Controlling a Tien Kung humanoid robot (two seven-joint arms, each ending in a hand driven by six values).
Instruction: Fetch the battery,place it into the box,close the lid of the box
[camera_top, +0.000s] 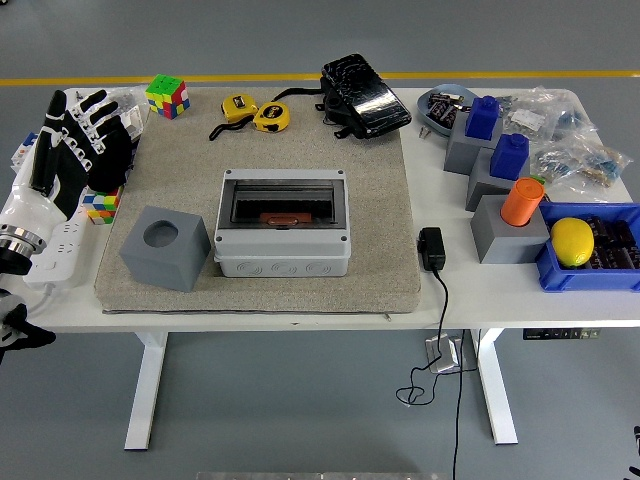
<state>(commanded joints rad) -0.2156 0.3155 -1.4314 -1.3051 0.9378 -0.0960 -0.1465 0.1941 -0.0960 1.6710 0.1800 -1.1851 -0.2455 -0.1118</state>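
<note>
Over at the table's left edge, the left hand (75, 140) stands raised with its palm turned toward the camera, the five fingers (92, 112) spread and pointing up toward 12 o'clock — open wide and holding nothing. Its white forearm runs down toward 7 o'clock, passing over a white power strip (55, 250). A colourful cube (100, 203) shows just below the hand.

The right hand cannot be seen in the head view.

The grey box (284, 223) sits in the middle of a beige mat (375, 170), at roughly 4 o'clock from the left hand and well apart from it. Its dark lid looks lowered over the opening, and a reddish-brown battery (285, 217) shows through it, inside the box near the front wall.

A grey block with a round hole (165, 247) lies between hand and box, just beside the box's left wall. At 12 o'clock from the box rest two yellow tape measures (256, 112) and a black pouch (364, 95) — all clear of the hand.
</note>
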